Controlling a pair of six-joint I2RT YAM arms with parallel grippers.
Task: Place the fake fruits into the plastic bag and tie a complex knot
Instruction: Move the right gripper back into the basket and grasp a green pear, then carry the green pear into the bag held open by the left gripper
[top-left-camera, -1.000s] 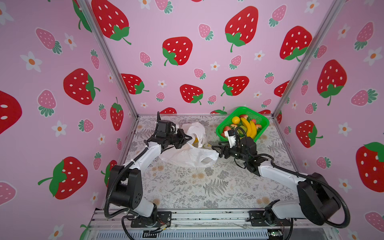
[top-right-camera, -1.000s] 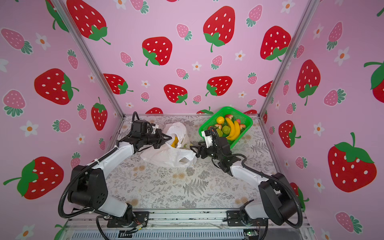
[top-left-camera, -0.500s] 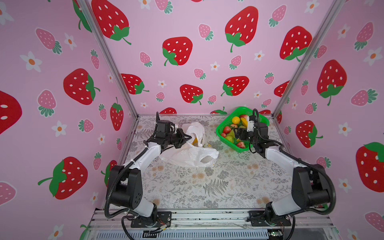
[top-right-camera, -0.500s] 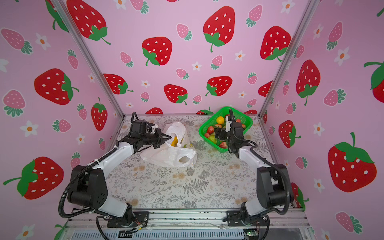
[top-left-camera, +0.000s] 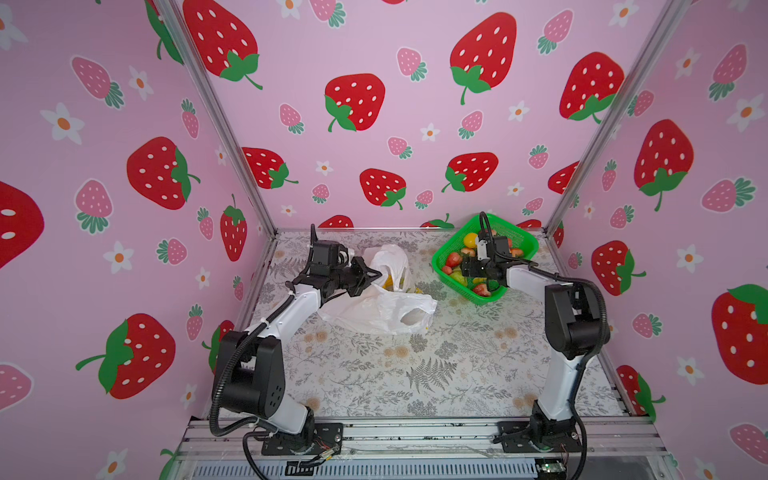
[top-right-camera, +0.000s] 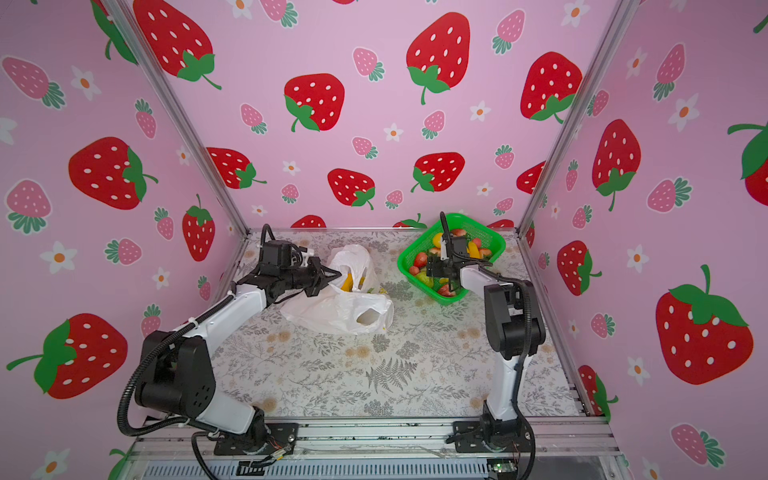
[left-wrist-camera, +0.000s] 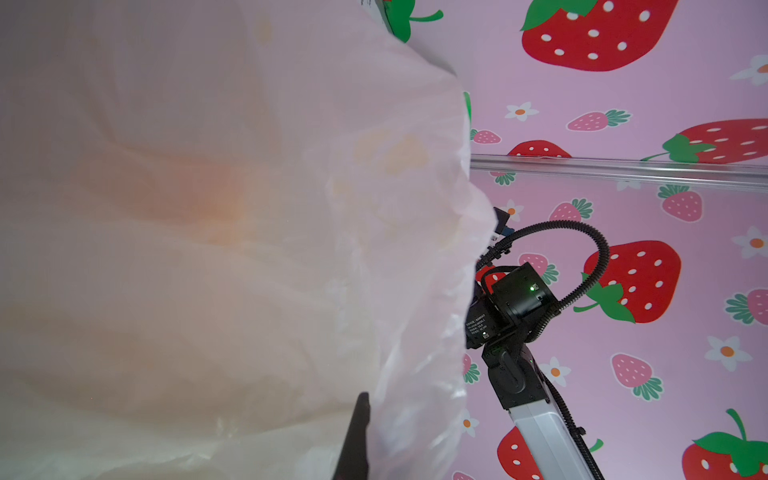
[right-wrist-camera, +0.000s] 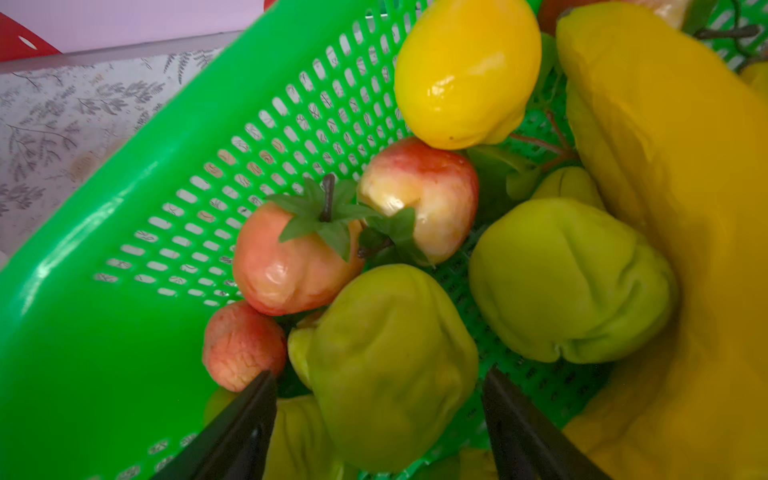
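Right tool (right-wrist-camera: 378, 399) straddles green fruit (right-wrist-camera: 386, 365), basket (right-wrist-camera: 104, 332) wall beside.

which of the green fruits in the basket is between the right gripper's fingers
The green pear-like fruit beside the small red fruit, framed by the open right gripper. The other green one lies off against the long yellow fruit.

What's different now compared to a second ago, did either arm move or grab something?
The right gripper swung from beside the plastic bag back to the green basket. Its fingers now stand open around a green fruit, not yet closed on it. The left gripper stayed shut on the bag's edge, holding its mouth up; bag and basket have not shifted.
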